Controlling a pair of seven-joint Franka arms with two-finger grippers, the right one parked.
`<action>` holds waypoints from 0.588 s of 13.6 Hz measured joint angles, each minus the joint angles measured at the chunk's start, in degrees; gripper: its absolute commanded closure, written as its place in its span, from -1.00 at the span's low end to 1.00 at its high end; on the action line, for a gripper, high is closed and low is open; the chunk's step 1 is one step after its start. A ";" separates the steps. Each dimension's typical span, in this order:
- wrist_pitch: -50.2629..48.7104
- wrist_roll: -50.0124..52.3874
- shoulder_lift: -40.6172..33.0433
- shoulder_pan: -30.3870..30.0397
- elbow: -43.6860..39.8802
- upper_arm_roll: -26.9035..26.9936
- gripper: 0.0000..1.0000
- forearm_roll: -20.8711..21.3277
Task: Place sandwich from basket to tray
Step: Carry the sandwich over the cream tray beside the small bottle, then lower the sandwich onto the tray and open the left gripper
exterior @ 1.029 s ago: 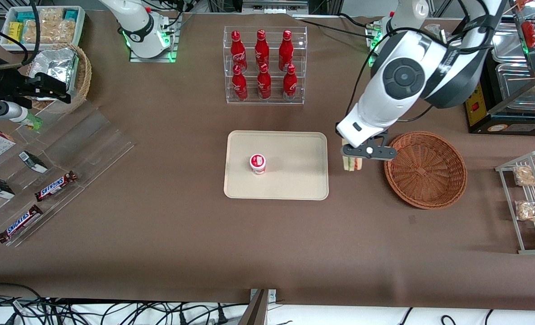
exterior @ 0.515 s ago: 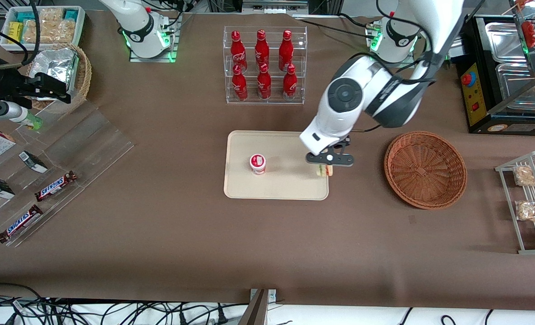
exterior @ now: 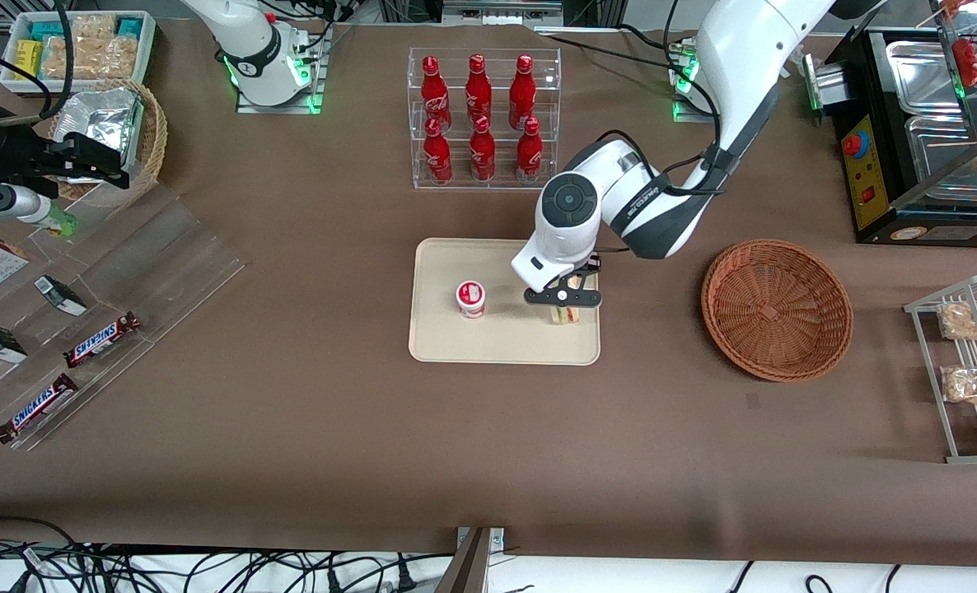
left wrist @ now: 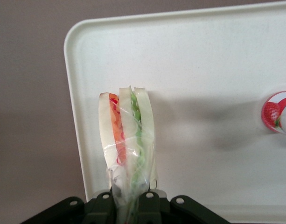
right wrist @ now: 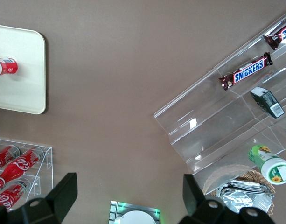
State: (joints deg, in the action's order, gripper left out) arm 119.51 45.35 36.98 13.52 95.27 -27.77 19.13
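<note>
Sandwich held over the tray, ready to be put down

A small red-lidded cup (exterior: 471, 298) sits on the tray (exterior: 455, 346), so room is left beside it for the sandwich (exterior: 565, 315). The sandwich is held standing on its edge, pinched at one end by the claw (exterior: 563, 298), which is clamped on it, over the tray's end nearest the basket (exterior: 777, 309). The basket looks empty now and lies well apart on the worktop (exterior: 488, 445).

A brown-covered desk (exterior: 332, 428) carried the tray (exterior: 447, 342) at its centre. The basket (exterior: 777, 309) sat at the tray's 3 o'clock, a clear bottle rack (exterior: 482, 119) at 12, a sloped clear display stand (exterior: 109, 280) at 9. The pincer (exterior: 563, 306) hung over the tray.
</note>
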 measured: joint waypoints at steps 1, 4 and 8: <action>0.24 0.42 0.83 0.28 0.00 0.01 0.87 0.91; 0.93 0.72 2.76 0.67 -0.02 0.02 0.52 2.33; 1.68 0.74 3.09 0.67 -0.36 0.09 -0.50 2.42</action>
State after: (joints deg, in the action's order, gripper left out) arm 121.20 46.09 40.07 14.19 94.91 -27.68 21.55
